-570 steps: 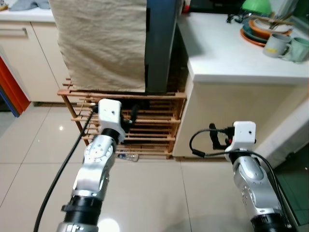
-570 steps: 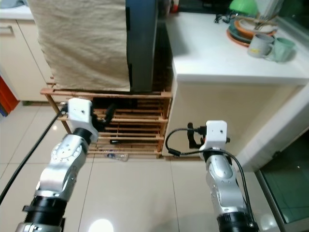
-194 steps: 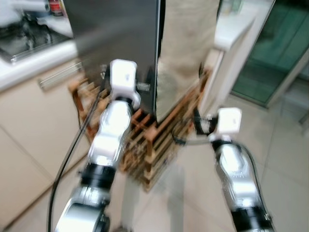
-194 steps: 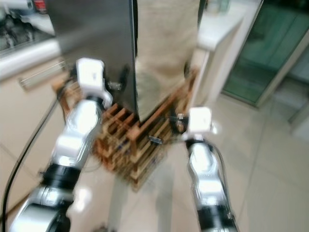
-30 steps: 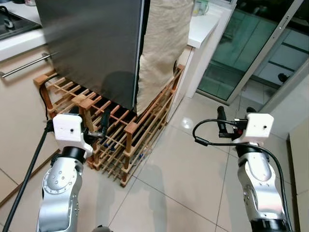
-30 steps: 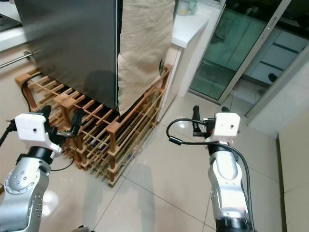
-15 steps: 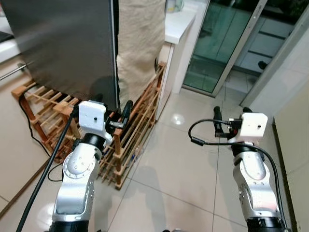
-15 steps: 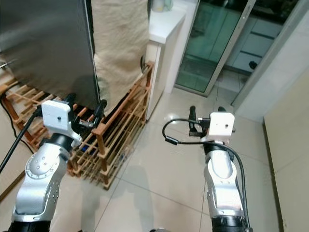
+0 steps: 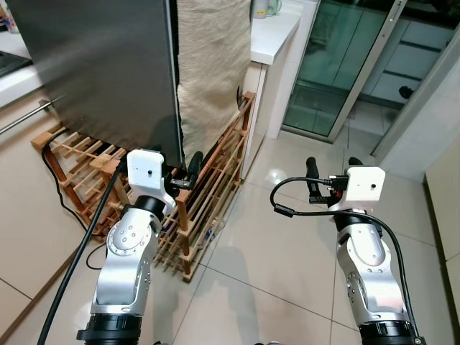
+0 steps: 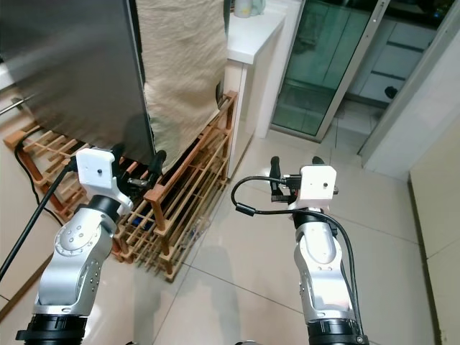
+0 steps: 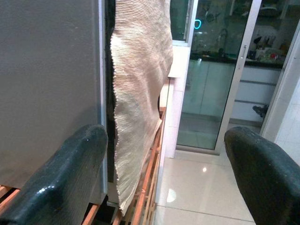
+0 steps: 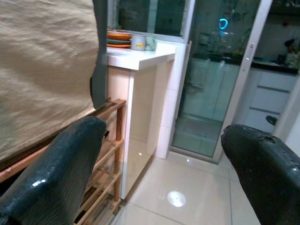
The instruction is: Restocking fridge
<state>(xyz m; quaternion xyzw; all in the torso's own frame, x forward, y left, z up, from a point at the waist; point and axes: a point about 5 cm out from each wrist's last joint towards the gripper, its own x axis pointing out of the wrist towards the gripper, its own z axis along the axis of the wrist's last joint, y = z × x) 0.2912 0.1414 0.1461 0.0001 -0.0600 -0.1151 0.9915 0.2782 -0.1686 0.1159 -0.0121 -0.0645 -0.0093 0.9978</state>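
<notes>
standing by the fridge (image 9: 108, 72), door shut, cloth (image 9: 212, 65) draped on its side. left gripper (image 9: 183, 167) near the rack (image 9: 208, 187), right gripper (image 9: 330, 169) over floor; both spread, empty. restocking looks barely begun.

Tall fridge with a flat, dark grey brushed-metal door (image 9: 100, 68), shut, upright, its front face plain and faintly reflective. Stands on top of a low slatted wooden rack (image 9: 208, 187), lower edge of the door just above the rack's upper rails. Draped down the fridge's side, a beige ribbed cloth (image 9: 212, 61), hanging loose and slightly rippled, its ragged bottom edge reaching the rack's top rail. Between door and cloth, a narrow dark vertical gap. Beyond the cloth-covered side, just beside the fridge, a white desk (image 9: 277, 29) with a mug at its far end.
</notes>
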